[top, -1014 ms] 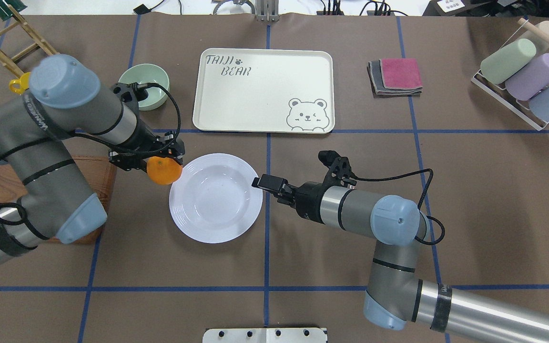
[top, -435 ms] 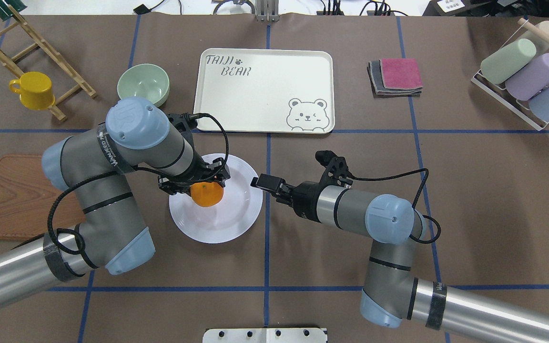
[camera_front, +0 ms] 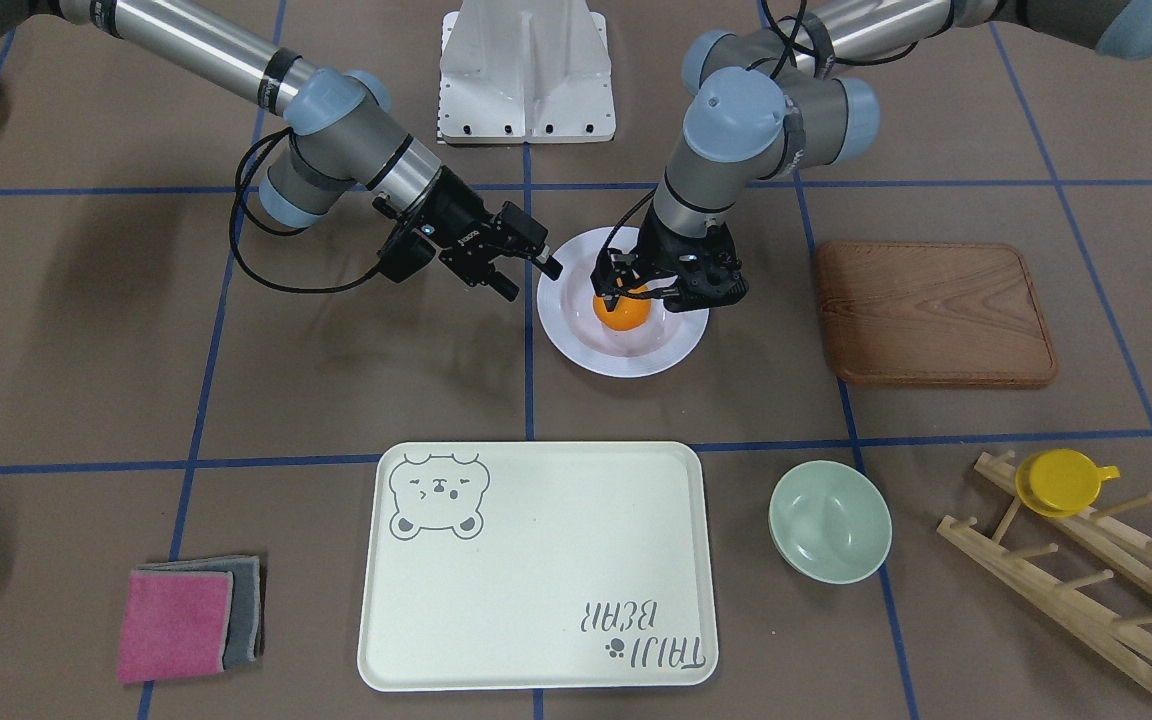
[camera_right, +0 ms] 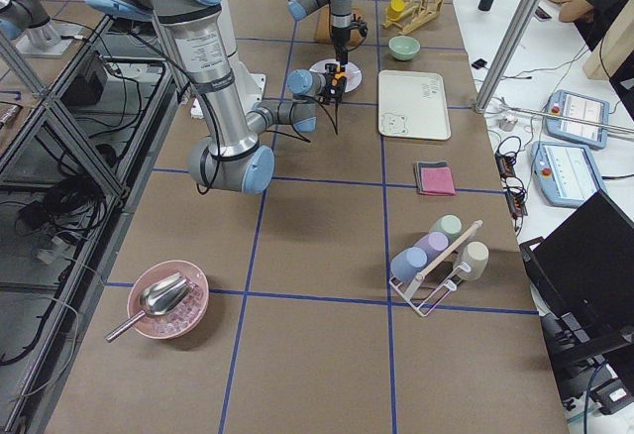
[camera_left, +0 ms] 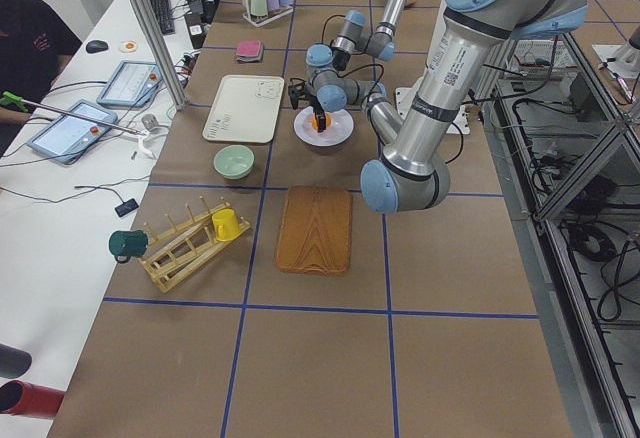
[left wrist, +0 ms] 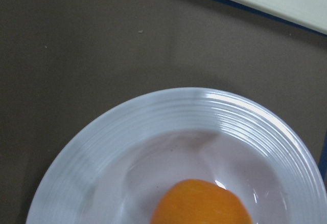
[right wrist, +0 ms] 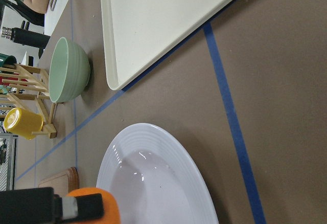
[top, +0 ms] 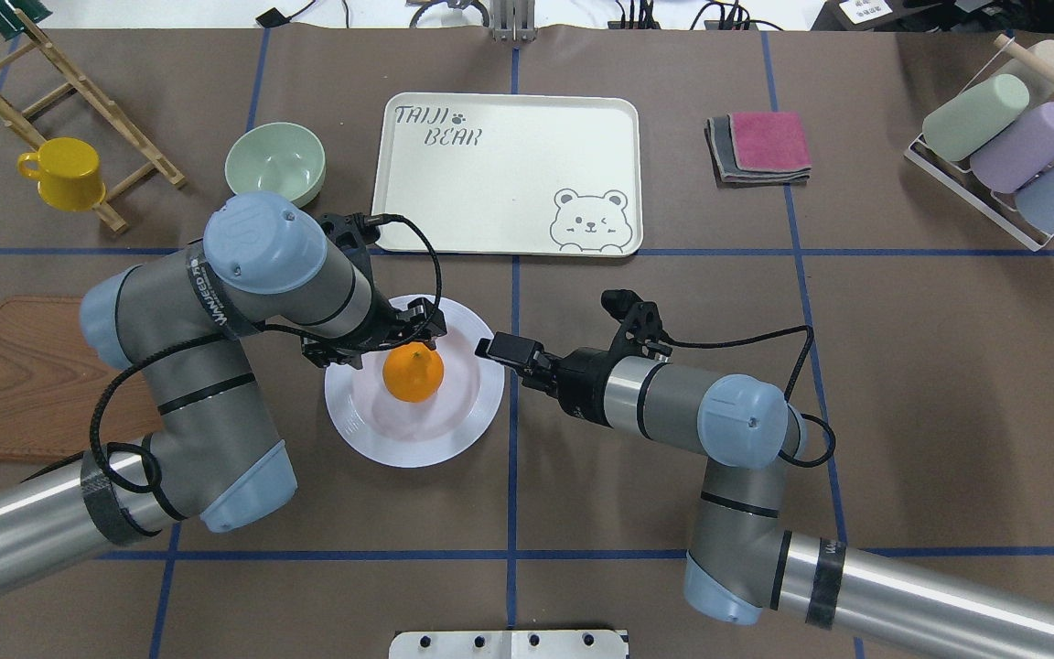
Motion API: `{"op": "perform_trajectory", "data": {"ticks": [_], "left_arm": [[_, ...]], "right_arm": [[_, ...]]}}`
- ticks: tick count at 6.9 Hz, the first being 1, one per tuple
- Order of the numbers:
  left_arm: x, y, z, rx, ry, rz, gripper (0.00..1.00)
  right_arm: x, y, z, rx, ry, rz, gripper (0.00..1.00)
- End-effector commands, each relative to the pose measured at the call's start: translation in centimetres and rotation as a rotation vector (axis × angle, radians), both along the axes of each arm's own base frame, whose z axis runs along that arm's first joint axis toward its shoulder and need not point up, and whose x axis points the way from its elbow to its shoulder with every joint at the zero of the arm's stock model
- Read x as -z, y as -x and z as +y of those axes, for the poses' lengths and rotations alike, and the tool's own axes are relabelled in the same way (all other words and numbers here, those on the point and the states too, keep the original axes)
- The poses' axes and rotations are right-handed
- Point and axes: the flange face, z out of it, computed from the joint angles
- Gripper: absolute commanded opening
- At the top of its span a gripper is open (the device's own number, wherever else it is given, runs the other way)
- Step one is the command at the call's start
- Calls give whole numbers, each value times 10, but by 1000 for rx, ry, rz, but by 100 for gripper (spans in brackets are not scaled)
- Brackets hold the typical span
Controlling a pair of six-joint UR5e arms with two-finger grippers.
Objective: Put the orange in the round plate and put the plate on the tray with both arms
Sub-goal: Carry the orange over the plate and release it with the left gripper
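Left gripper [camera_front: 626, 288] appears to have let go since 0.4 s ago: jaws spread just above the orange [top: 413, 373], which lies in the plate [top: 454, 430]. Right gripper [camera_front: 528, 275] wide open beside the rim. Plate probably stiff, glossy, breakable, and the orange may roll. Grip opposite rims, keep level.

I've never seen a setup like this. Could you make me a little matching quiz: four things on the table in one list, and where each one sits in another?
Things:
1. orange
2. yellow cup
3. green bowl
4. pink cloth

Places:
A. stacked on a grey cloth
B. in the round plate
C. on the wooden rack
D. beside the tray, not touching it

Pairs: 1-B, 2-C, 3-D, 4-A
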Motion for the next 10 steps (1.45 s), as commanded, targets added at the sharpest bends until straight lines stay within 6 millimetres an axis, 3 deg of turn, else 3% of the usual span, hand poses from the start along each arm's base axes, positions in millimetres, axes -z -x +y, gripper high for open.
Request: {"op": "perform_trajectory", "data": {"ticks": [1,2,3,4,5,6,7,10], "left_arm": [[0,42,-5,-21,-52,24,98],[-4,76,-21,-26,-45,45,98],[-12,93,-28,-34,-43,47,98],[-13,95,-30,-33,-45,46,98],[-14,99,-32,-33,-52,45,98],[-20,116,-40,-47,-62,50,98],[-30,136,-49,-58,-67,50,98],[-49,172,-60,-75,-114,38,98]], "right_arm": [[1,20,1,7,2,2,99],[5,31,3,13,4,2,99],[4,36,6,19,5,7,98],[6,40,7,22,6,8,96],[13,41,7,22,2,-2,64],[20,38,8,23,0,-19,24],[30,32,8,26,47,-66,0],[45,25,3,18,55,-101,0]]}}
